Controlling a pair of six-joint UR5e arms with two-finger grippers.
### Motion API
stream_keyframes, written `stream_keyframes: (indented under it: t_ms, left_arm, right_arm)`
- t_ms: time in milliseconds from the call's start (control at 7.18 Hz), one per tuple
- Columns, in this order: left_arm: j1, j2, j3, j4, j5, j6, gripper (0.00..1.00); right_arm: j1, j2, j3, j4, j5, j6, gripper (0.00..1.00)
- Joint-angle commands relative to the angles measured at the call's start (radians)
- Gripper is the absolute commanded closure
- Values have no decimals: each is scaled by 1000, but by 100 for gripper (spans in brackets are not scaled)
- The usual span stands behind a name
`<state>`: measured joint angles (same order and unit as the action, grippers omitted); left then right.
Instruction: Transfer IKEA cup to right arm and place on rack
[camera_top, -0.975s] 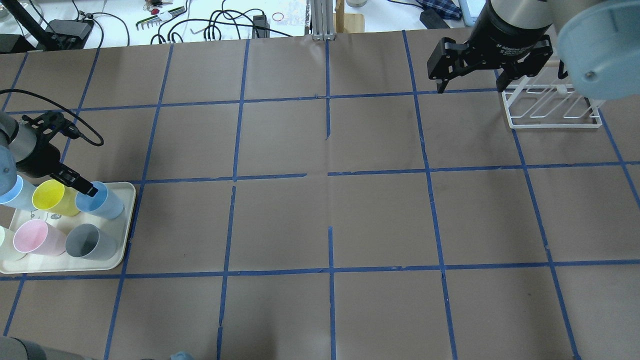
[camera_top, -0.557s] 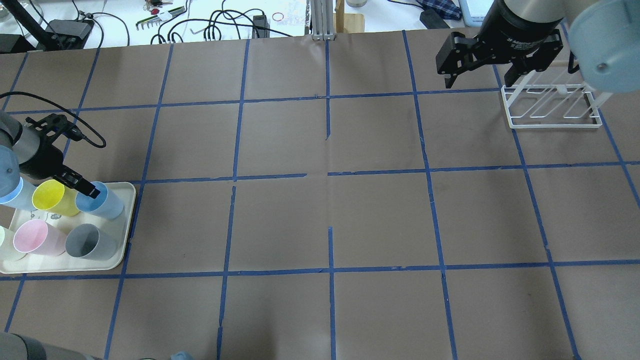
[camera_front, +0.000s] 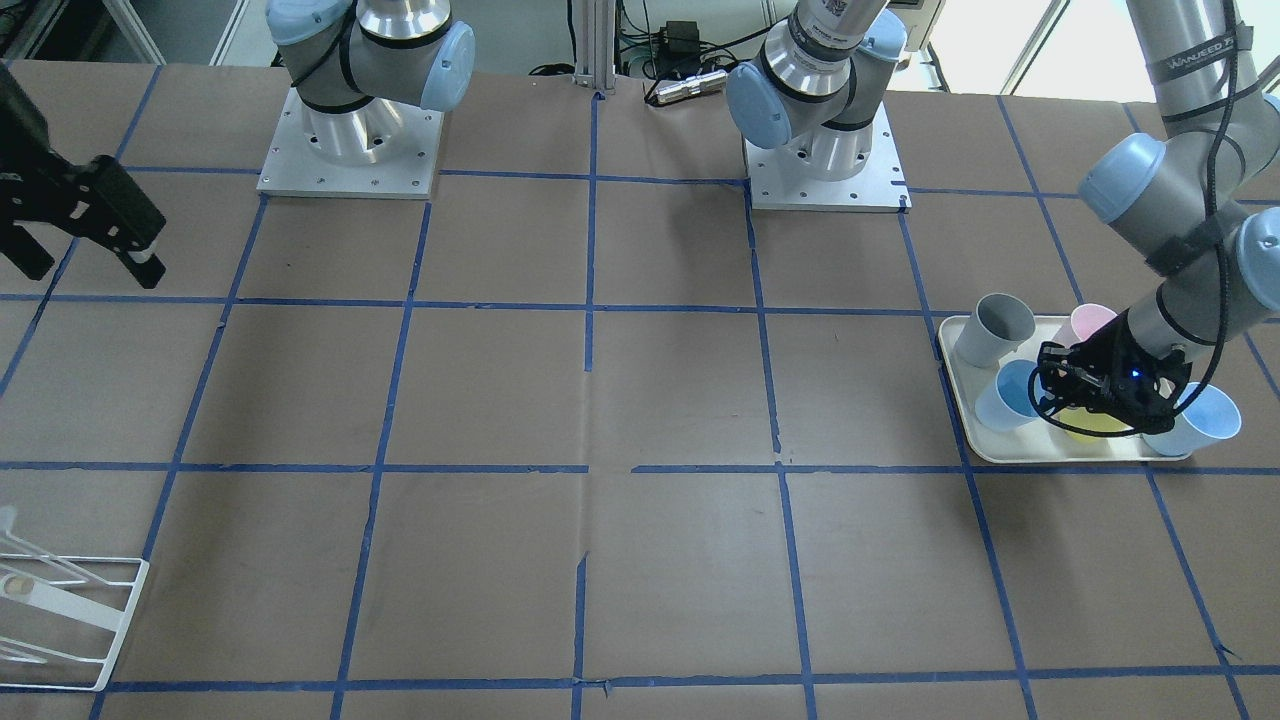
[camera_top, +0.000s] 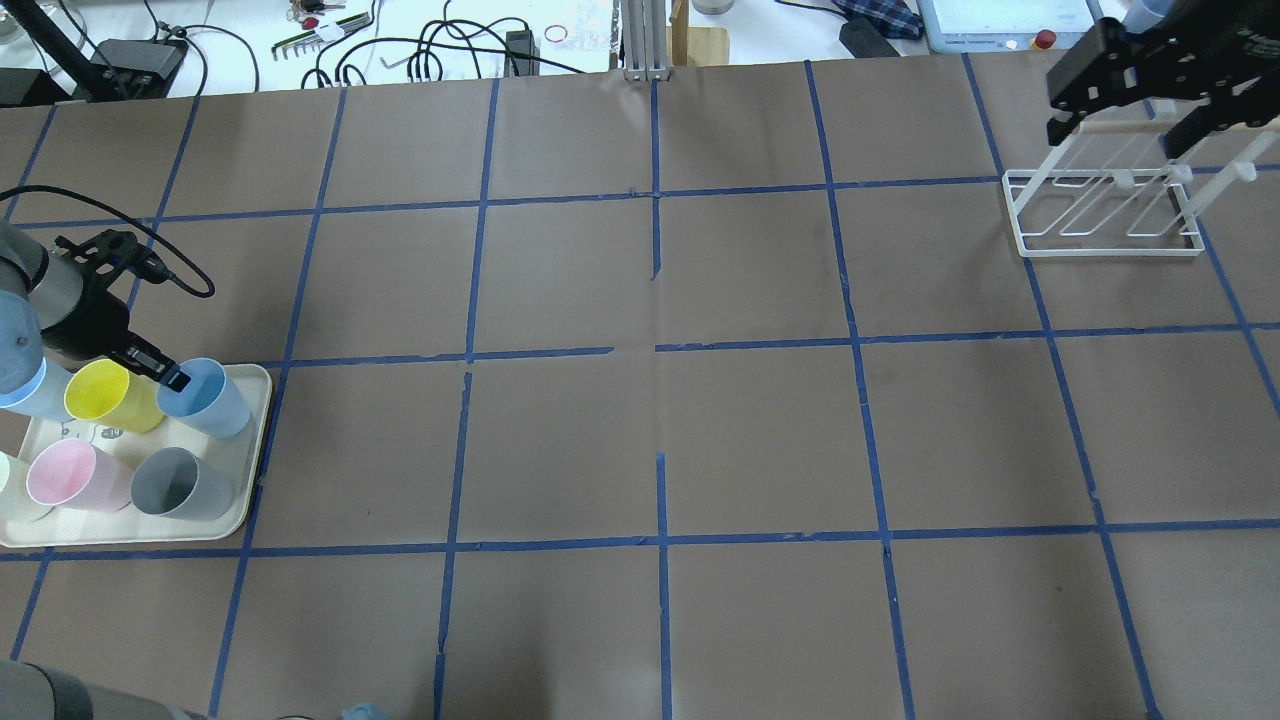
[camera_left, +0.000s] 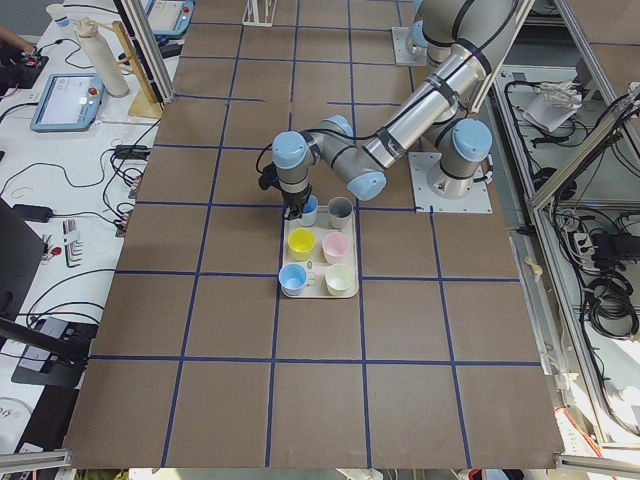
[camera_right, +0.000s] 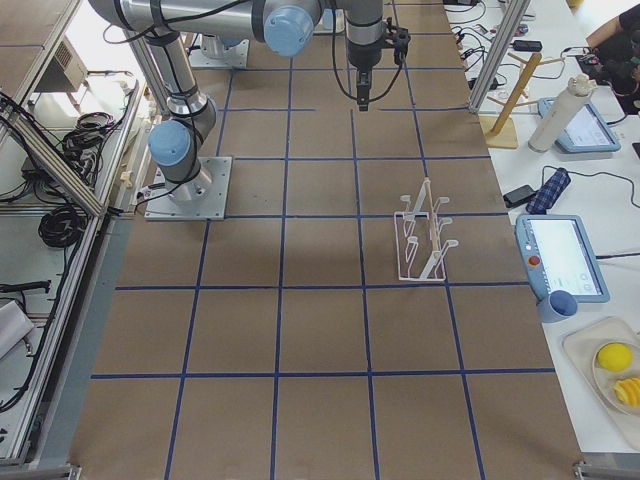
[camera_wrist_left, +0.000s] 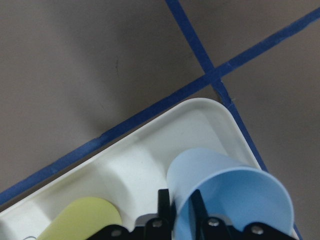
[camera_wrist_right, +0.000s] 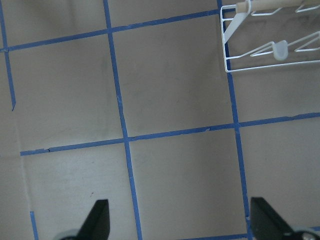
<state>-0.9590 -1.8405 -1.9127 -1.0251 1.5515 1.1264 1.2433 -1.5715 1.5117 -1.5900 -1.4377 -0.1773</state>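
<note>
Within the last second the right tool (camera_top: 1115, 132), fingers wide apart, has withdrawn to the upper right corner above the rack (camera_top: 1100, 253). The left tool (camera_top: 172, 378) is clamped on the wall of the IKEA cup (camera_top: 212, 402), which stands on the tray (camera_top: 255, 440) at left. Lift and handover remain.

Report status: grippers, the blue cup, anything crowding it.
Left gripper shut on IKEA cup rim, at tray corner. Right gripper open, aloft near rack, empty. Yellow cup tight beside the grasp.
</note>
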Motion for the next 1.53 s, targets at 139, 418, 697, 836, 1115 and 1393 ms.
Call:
stream_keyframes:
  t_ms: [139,418,697,836,1115,1393]
  left_arm:
    - [-39,29,88,-124,-13,-81,100]
    - [-121,72,196,-350,-135,-291,100]
    - [-199,145,227,-543,-308,-521,100]
    - [-220,186,227,-650,-432,-606,100]
    - [-242,243,218,-864,-730,-729,100]
    - [-291,268,208,-990,-957,-784,100]
  right_arm:
    - [-232,13,7,210,323,-114,0]
    - [-274,27,7,428,548,-168,0]
    - [-268,33,8,642,739,-232,0]
    - [-263,28,12,729,791,-279,0]
    - [-231,18,12,865,844,-286,0]
    - [-173,10,12,916,846,-286,0]
